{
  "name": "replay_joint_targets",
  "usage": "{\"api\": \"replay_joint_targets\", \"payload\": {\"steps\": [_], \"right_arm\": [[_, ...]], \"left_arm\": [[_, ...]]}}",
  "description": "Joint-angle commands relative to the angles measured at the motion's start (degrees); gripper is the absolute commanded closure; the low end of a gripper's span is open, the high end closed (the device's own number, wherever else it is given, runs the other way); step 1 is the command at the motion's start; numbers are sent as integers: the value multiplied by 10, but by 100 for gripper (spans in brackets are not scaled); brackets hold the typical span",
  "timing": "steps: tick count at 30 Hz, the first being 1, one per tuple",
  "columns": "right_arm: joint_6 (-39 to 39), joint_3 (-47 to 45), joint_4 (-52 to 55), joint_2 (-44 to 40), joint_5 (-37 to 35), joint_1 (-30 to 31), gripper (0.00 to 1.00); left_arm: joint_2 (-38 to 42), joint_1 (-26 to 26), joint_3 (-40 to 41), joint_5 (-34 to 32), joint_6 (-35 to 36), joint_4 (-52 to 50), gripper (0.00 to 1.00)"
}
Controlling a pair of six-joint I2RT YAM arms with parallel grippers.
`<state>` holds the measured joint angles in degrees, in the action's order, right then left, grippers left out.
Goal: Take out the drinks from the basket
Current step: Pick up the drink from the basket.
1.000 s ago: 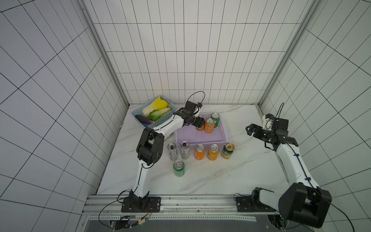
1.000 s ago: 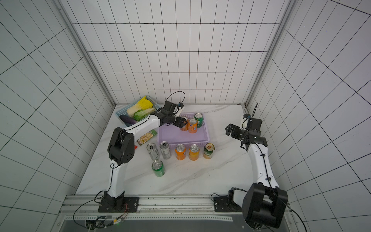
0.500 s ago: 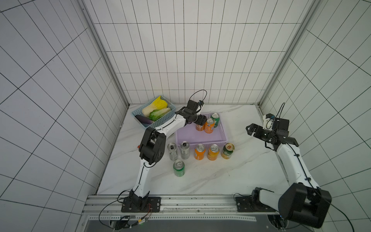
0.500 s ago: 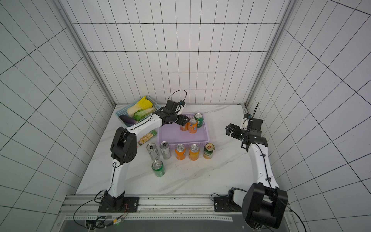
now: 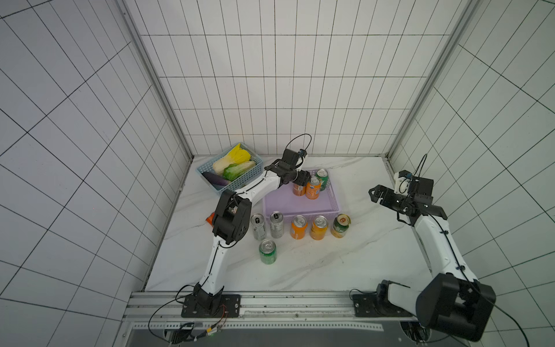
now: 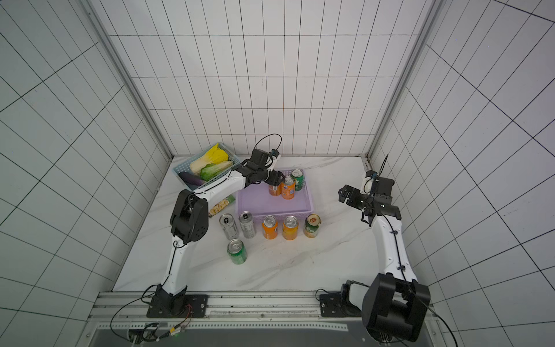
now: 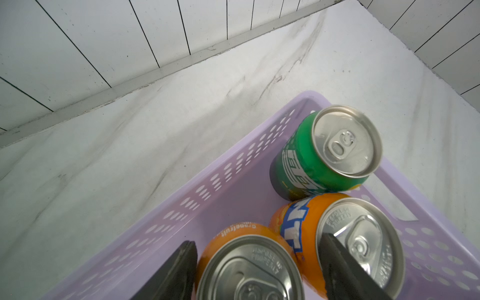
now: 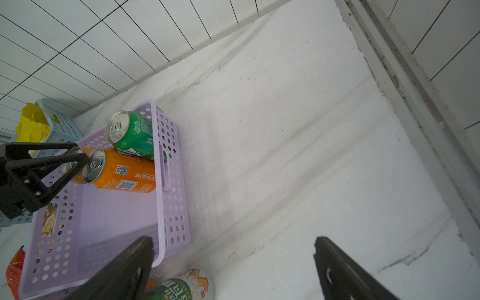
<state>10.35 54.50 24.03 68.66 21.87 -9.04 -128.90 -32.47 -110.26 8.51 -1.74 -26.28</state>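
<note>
Your left hand (image 7: 257,240) straddles, jaws not yet gripping, the upright orange aluminium drink can (image 7: 249,270) at the back of the lilac perforated plastic basket (image 7: 207,197) (right hand (image 8: 232,240) wide, empty), so squeeze mid-wall gently: it's probably light, slick and easily dented.
</note>
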Motion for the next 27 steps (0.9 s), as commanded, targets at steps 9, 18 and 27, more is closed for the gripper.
{"api": "replay_joint_targets", "payload": {"steps": [9, 18, 27], "right_arm": [[6, -19, -8, -11, 8, -6, 0], [5, -19, -7, -11, 8, -6, 1], [5, -19, -6, -11, 9, -6, 1]], "left_arm": [[23, 11, 18, 15, -14, 3, 24], [61, 28, 46, 21, -9, 9, 20], [67, 22, 80, 41, 29, 18, 18]]}}
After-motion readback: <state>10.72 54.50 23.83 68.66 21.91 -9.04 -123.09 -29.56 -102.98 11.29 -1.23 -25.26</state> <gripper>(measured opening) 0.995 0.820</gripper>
